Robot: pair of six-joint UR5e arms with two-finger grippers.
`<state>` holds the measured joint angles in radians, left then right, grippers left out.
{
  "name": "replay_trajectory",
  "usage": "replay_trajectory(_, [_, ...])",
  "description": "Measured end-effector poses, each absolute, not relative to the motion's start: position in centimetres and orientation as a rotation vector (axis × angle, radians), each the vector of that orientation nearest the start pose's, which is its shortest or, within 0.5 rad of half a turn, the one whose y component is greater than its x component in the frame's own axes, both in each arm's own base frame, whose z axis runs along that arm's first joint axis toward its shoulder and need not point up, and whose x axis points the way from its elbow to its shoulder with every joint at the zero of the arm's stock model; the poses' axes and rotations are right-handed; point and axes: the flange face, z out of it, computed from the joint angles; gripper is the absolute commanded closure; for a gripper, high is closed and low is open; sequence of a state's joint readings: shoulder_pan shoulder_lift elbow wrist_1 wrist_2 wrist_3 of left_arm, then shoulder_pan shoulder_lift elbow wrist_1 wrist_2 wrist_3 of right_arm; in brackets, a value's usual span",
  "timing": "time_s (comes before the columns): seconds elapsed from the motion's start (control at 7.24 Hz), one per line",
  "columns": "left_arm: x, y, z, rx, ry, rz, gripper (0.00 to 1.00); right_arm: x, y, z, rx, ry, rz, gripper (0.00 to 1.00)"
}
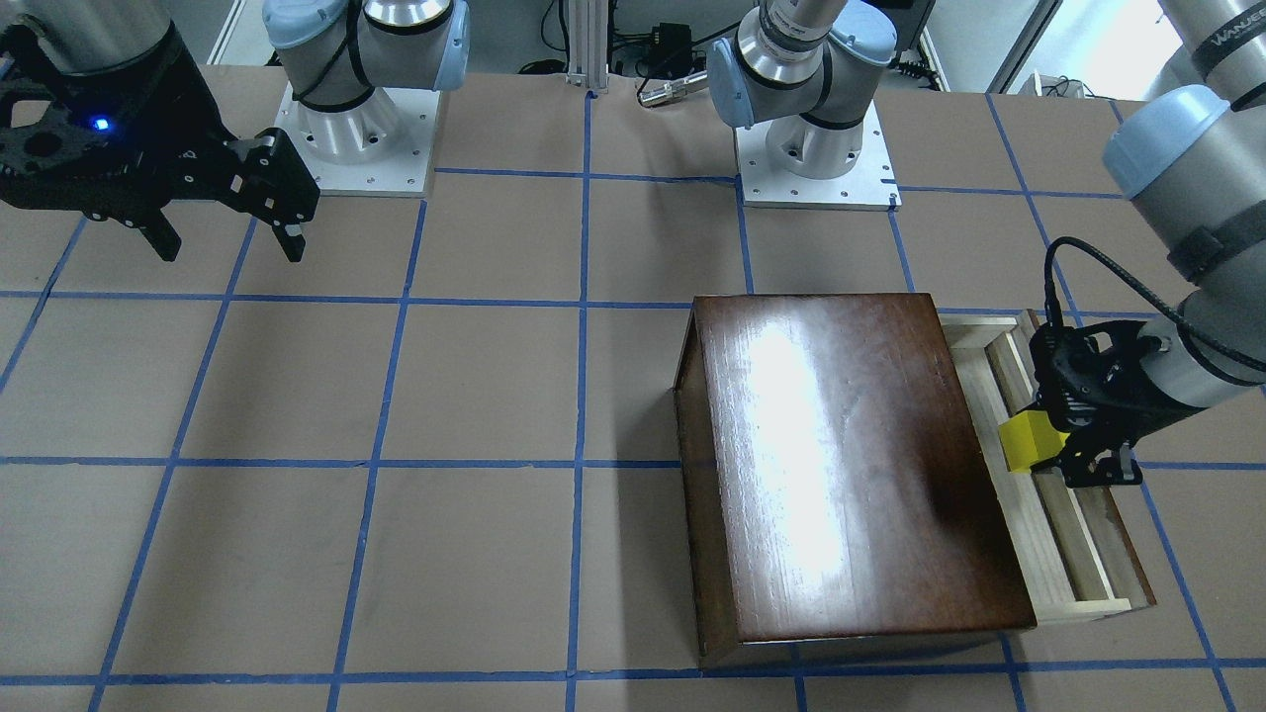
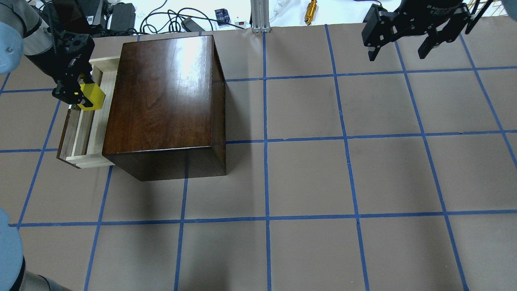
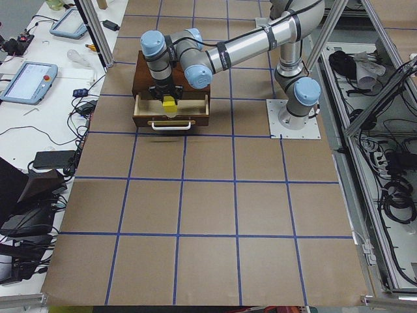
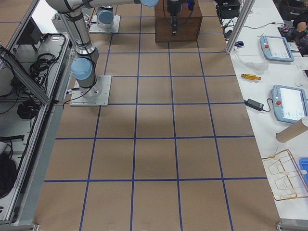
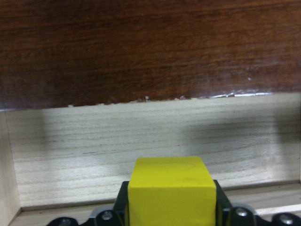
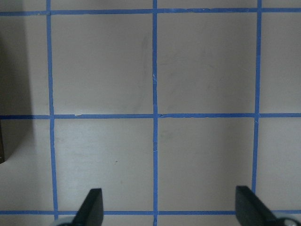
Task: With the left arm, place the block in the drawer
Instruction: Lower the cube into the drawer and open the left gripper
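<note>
The yellow block (image 2: 92,97) is held in my left gripper (image 2: 80,97), which is shut on it over the open drawer (image 2: 83,133). The drawer is pulled out of the dark-brown wooden box (image 2: 165,105). In the front-facing view the block (image 1: 1027,441) sits between the black fingers over the pale-wood tray (image 1: 1048,554). The left wrist view shows the block (image 5: 171,195) just above the drawer's floor (image 5: 141,146), with the box's dark front above it. My right gripper (image 2: 404,50) is open and empty, high at the far right; it also shows in the front-facing view (image 1: 232,242).
The table is brown paper with a blue tape grid (image 2: 307,178). Cables and a brass tool (image 2: 311,8) lie past the far edge. The arm bases (image 1: 816,158) stand on white plates. Tablets and clutter sit on side benches (image 4: 284,96).
</note>
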<state>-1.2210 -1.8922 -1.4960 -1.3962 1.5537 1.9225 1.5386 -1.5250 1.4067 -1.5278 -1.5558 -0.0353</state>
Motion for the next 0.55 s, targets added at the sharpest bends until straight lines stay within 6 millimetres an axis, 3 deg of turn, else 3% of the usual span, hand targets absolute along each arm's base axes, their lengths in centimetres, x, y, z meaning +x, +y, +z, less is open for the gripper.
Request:
replay_trajectory(0.28, [8.17,-61.8,35.76,-2.173,-2.173,-0.021,1.0,11.8,-51.99,54.16,-0.006,3.128,-0.119,0.0])
replay_trajectory(0.41, [8.18,-61.85,35.52,-2.172,-2.172,-0.021,0.81,11.8,-51.98,54.17,-0.006,3.128,-0.119,0.0])
replay_trajectory(0.55, [8.15,-61.78,35.32,-2.164,-2.175,-0.022,0.15,11.81,-51.97,54.18,-0.006,3.127,-0.119,0.0])
